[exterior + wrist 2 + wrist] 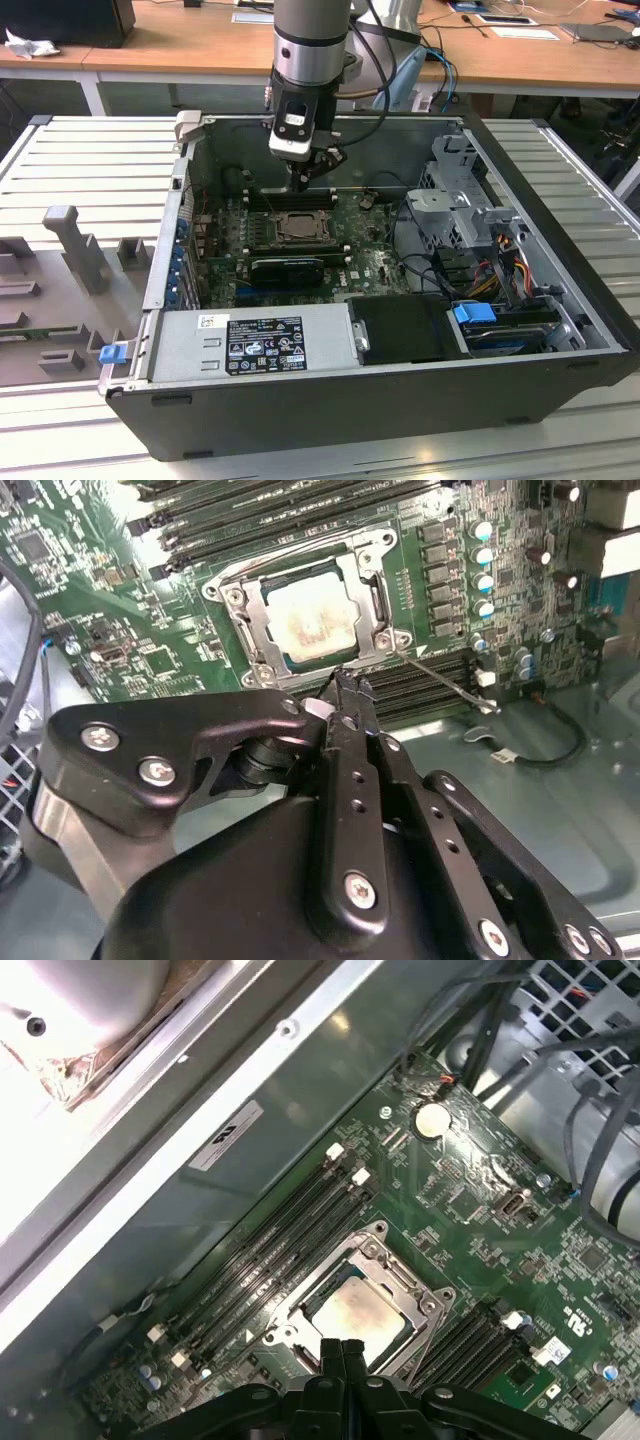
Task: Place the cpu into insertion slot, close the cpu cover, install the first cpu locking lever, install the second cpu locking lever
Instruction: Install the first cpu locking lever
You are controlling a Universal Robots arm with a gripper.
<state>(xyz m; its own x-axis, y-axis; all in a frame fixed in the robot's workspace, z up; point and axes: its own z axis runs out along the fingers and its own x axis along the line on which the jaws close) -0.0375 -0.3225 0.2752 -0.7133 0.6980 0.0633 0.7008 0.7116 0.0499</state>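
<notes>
Gripper [340,690] is clenched, its fingertips [341,1348] pressed together with nothing visible between them, poised just over the near edge of the insertion slot [265,228]. Directly beyond the tips lies the cpu [312,625], seated flat in the slot, with the cpu cover [372,575] folded down around it so the chip shows through its open centre. From the cover's corner nearest the tips a thin locking lever [440,678] runs away slantwise across the memory slots [420,685]; it looks unlatched. Farther off are the green motherboard [470,1210] and the case wall [200,1130].
</notes>
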